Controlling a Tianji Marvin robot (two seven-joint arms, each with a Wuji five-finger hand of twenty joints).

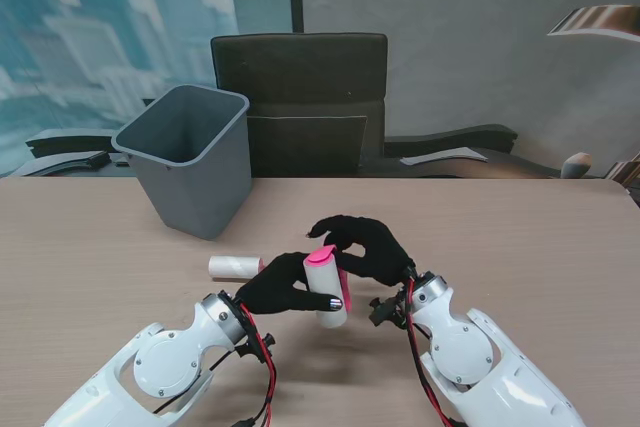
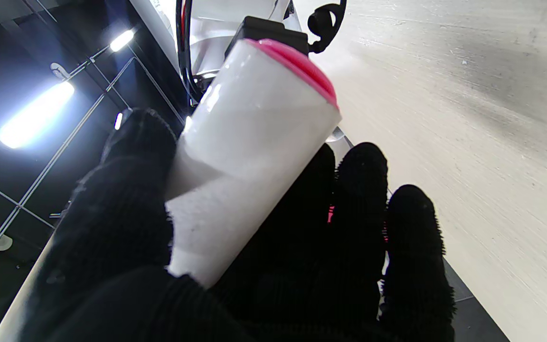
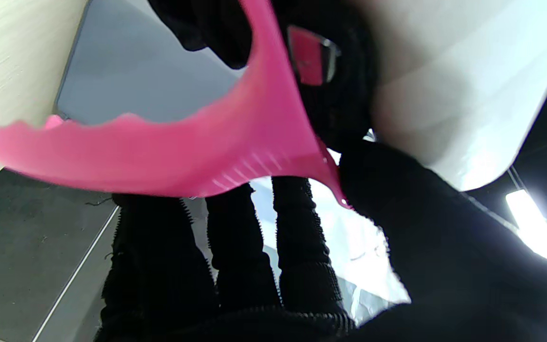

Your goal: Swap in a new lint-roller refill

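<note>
My stand cam looks down over table (image 1: 90, 247); both wrist cams sit v. close, sharing the white roll (image 2: 249, 156) w/ it.

On the counter (image 1: 90, 247) the bin (image 1: 188, 159) stands far left, a spare roll (image 1: 234, 267) lies nearer me beside it, and both hands meet on the lint roller (image 1: 326, 287) just right of that roll.

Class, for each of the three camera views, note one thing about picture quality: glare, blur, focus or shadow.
Stand view: even light, sharp, with soft shadows under the hands on the table. Left wrist view: ceiling lights blow out into glare, while the white roll stays crisp. Right wrist view: the pink handle is very close and blurred, and a bright light flares at the edge.
</note>
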